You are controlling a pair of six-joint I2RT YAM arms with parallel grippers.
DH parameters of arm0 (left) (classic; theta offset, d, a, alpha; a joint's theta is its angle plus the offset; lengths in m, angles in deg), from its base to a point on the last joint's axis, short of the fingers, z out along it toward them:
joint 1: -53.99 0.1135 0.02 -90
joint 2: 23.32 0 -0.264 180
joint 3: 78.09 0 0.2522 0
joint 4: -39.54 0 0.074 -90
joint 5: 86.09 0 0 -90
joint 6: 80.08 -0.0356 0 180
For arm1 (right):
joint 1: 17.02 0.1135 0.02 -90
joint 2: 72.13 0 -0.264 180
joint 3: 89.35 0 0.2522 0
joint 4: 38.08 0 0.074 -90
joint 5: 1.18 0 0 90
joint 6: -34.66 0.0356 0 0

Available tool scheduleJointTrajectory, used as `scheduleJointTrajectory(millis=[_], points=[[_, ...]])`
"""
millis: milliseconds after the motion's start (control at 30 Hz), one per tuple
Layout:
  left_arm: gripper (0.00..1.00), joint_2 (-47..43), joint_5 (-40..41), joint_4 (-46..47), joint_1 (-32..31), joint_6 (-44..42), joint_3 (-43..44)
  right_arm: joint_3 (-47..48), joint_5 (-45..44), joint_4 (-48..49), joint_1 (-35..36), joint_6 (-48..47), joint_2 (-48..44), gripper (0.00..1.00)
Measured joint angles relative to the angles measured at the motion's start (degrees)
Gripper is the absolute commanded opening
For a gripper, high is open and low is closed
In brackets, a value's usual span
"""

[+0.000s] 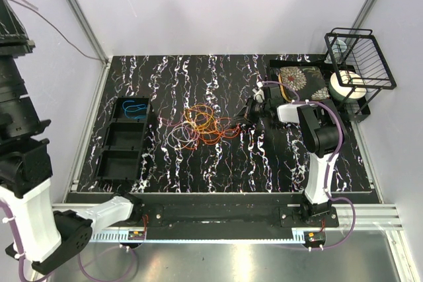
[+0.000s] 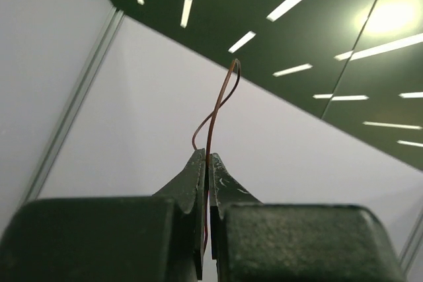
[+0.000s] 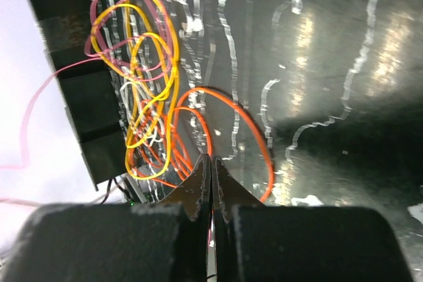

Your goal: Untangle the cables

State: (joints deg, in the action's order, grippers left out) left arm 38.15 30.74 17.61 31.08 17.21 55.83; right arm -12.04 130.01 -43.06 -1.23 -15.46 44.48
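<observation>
The cables (image 1: 201, 123) lie as a tangle of orange, yellow, red and pale loops in the middle of the black marbled table. My right gripper (image 1: 246, 115) rests at the tangle's right edge. In the right wrist view it (image 3: 211, 160) is shut, a pinkish strand shows in the slit between its fingers, and the tangle (image 3: 149, 90) spreads just beyond the tips. My left arm is raised high at the left. Its gripper (image 2: 208, 156) points at the ceiling, shut on a thin reddish-brown cable (image 2: 221, 97) that curls above it. Two thin strands slant down from the top left.
A black compartment tray (image 1: 122, 140) sits left of the tangle with a blue cable (image 1: 134, 107) coiled in its far compartment. At the back right stand a black wire rack (image 1: 360, 64), a white roll (image 1: 348, 86) and a floral mat (image 1: 301, 78).
</observation>
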Motion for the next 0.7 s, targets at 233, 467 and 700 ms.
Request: scheduleJointTrajectory(millis=[233, 467, 700], points=[[0.00, 2.25, -4.15, 9.81, 0.00, 0.09, 1.29, 0.72, -2.62, -3.91, 0.00, -0.90, 0.57, 0.00], [0.00, 2.32, -8.33, 18.93, 0.00, 1.01, 0.04, 1.79, -5.88, -6.75, -0.20, -1.49, 0.57, 0.06], [0.00, 1.18, -9.51, 20.06, 0.02, 3.74, -4.13, 2.27, -4.00, -6.62, -0.20, -1.49, 0.44, 0.58]])
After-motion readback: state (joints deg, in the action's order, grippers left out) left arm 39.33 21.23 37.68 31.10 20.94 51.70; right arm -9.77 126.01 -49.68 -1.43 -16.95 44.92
